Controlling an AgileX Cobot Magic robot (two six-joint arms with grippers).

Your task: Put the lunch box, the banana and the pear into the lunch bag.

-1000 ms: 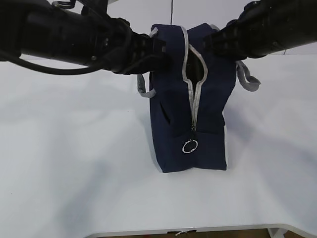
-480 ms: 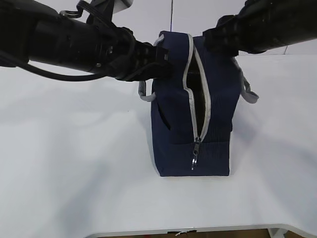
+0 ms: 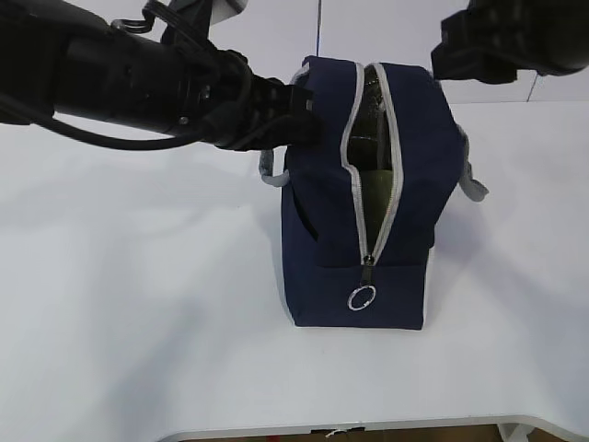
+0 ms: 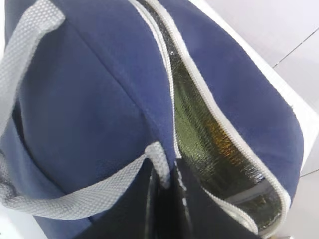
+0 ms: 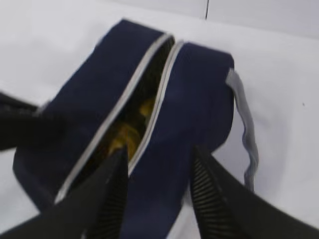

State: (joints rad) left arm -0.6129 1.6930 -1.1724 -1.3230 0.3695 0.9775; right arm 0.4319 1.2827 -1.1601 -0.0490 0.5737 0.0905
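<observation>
Lunch bag (image 3: 363, 198) upright on the table (image 3: 138, 304) — zip open along its top.
Left gripper (image 4: 167, 186) clamped on the bag's edge by the zip; right gripper (image 5: 157, 191) above the bag — jaws apart, holding nothing; yellow shows inside.

A plain white table (image 3: 138, 322) fills the scene, its front edge with a rounded corner visible at the bottom of the exterior view. Only one thing stands directly on it: a boxy navy-blue lunch bag (image 3: 322, 230), upright, slightly right of the middle. The bag's grey zip runs across its top and down the near face, parted at the top. A grey webbing handle droops on each side.
</observation>
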